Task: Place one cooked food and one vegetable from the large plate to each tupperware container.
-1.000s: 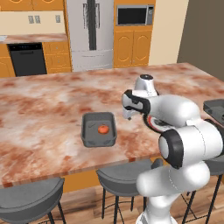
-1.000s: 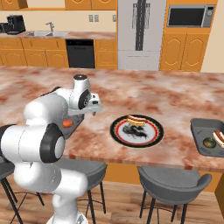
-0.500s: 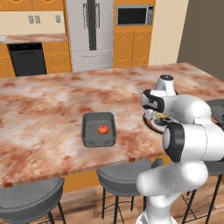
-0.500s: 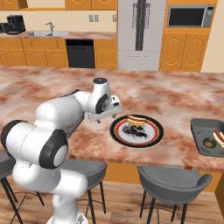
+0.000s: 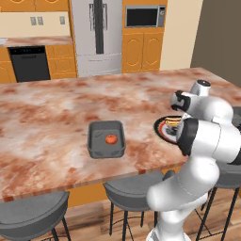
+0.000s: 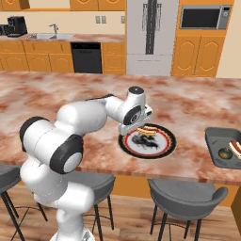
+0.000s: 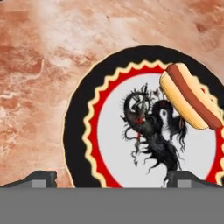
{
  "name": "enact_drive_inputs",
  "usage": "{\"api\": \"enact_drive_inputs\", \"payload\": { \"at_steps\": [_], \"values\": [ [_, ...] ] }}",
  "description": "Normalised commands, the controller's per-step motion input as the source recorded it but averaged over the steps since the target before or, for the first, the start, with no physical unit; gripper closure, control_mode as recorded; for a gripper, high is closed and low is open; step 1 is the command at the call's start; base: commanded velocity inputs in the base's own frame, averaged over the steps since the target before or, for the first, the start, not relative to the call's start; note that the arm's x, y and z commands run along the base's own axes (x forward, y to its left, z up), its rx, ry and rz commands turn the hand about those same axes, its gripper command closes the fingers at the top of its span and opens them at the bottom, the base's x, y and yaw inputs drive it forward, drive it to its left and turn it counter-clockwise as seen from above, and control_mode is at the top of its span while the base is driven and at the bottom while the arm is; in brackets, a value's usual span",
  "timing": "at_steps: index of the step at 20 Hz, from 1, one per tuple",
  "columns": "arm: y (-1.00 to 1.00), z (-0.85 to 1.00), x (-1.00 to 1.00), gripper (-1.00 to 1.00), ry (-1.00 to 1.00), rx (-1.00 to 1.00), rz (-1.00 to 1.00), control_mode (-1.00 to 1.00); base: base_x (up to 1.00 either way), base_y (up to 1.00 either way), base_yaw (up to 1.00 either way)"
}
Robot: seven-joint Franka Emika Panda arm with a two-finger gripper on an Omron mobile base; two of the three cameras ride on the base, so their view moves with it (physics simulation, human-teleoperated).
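hovering over the large plate [image 7: 76, 131], jaws wide and empty; next, lining up on the hot dog [image 7: 189, 101]; then descending, closing.

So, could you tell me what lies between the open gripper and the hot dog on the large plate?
Nothing: in the hand view, bare plate separates the gripper from the hot dog.

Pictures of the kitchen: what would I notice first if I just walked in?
Probably the big white robot arm stretching over the marbled counter, its open claw above the plate. That plate has a hot dog on a black dragon-like drawing. A grey tray to one side holds a tomato.
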Motion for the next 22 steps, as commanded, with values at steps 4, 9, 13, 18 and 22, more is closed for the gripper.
{"api": "enact_drive_inputs", "payload": {
  "at_steps": [4, 9, 13, 18, 22],
  "values": [
    [-0.06, -0.01, 0.39, -1.0, 0.0, -0.01, 0.18, -1.0, 0.0, 0.0, 0.0],
    [-0.02, -0.05, 0.37, -1.0, 0.0, -0.03, 0.2, -1.0, 0.0, 0.0, 0.0],
    [-0.15, -0.05, 0.05, -1.0, -0.06, 0.0, 0.37, -1.0, 0.0, 0.0, 0.0],
    [-0.1, -0.12, 0.14, -1.0, -0.05, 0.0, 0.35, -1.0, 0.0, 0.0, 0.0],
    [-0.08, -0.23, 0.18, -1.0, 0.0, 0.0, 0.17, -1.0, 0.0, 0.0, 0.0]
  ]
}}
